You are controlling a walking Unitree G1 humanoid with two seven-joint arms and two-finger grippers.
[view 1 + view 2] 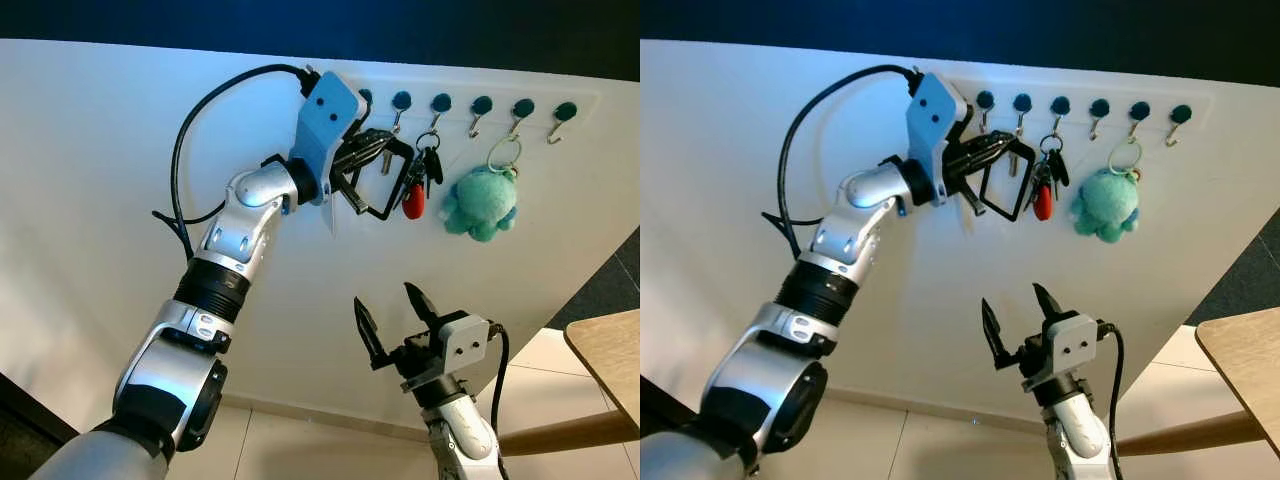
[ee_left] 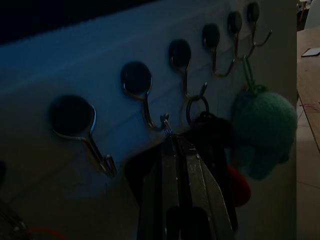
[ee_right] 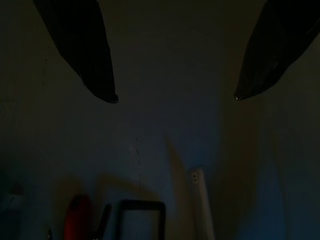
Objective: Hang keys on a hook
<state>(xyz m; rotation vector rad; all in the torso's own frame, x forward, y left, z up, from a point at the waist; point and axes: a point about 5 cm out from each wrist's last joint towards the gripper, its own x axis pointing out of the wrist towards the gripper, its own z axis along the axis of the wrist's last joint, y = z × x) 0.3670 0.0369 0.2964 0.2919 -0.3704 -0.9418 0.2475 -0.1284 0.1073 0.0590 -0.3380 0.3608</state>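
White wall takes up most of your frame. Your left pincer, upper middle, is pinched together at the hook rail; keys dangle right beside it. Right pincer, bottom middle, is spread apart.

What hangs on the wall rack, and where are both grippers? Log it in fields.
hooks: row of six hooks on a white wall
red-tagged keys: hanging on the third hook from the left
teal plush: hanging to the right of the keys
left gripper: raised at the second hook, shut; black loop dangles below it
right gripper: low, open, holding nothing
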